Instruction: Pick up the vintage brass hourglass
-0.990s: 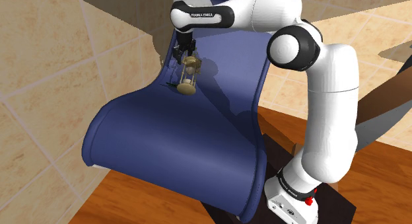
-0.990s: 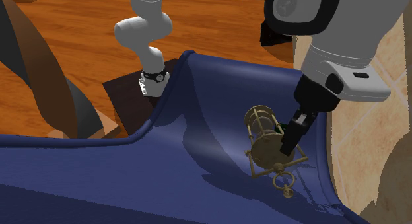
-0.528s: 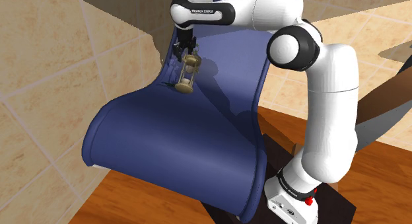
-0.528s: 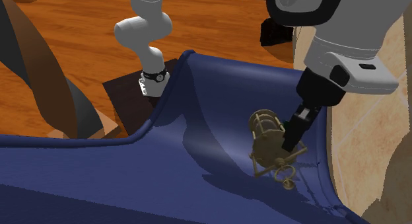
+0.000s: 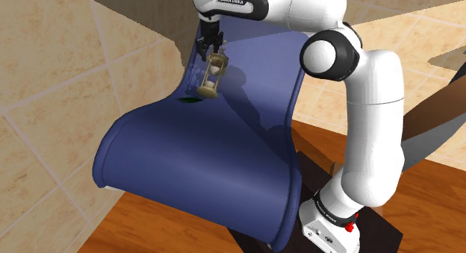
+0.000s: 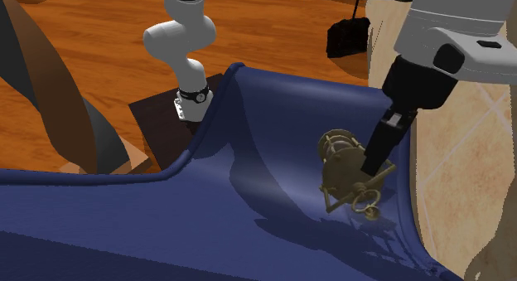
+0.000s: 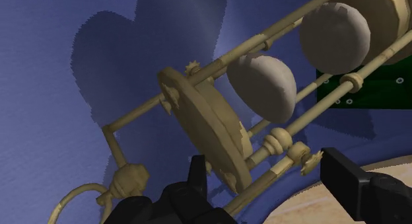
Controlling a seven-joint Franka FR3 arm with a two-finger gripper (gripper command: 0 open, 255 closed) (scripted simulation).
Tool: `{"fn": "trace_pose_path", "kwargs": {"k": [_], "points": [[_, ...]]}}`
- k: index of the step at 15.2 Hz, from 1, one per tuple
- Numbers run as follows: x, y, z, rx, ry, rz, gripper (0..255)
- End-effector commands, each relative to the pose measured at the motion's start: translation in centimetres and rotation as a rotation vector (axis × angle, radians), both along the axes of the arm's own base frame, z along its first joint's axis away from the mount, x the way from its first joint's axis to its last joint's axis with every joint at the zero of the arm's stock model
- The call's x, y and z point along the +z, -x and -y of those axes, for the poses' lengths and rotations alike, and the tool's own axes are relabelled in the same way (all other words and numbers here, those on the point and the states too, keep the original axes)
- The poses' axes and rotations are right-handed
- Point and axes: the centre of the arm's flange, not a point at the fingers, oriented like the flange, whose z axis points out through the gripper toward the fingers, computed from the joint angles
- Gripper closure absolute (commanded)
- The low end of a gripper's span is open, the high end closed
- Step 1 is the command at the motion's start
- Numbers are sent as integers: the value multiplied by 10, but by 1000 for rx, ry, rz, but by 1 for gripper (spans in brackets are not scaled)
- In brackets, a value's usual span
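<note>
In the shoulder view, the gripper is pinching the hourglass by its upper end, high against the steep back of the blue seat. The hourglass is hanging tilted below the gripper, its lower end swinging out toward a small green patch on the seat. The risk here is that such an off-centre hold is letting the long body pivot, and any quick move could be twisting it loose.

In the second exterior view, the gripper is coming down from the view's upper right and gripping the hourglass on the side nearest the seat's raised edge. The hourglass seems to be sitting just off the seat, with its ring dangling close to it. The ring or frame could be dragging on that surface and levering the hourglass out.

In the wrist view, the fingers are closing on the end plate and thin posts of the hourglass, not on the bulbs. The gripper is holding only that end, and the rest is reaching away from it; round posts may be sliding between the pads.
</note>
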Motion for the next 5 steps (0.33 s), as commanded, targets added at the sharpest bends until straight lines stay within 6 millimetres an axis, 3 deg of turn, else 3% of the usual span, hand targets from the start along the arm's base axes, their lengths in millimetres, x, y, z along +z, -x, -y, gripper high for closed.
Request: {"fn": "trace_pose_path", "kwargs": {"k": [1, 5], "points": [[11, 0, 0, 0, 0, 1, 255], [23, 0, 0, 0, 0, 1, 255]]}}
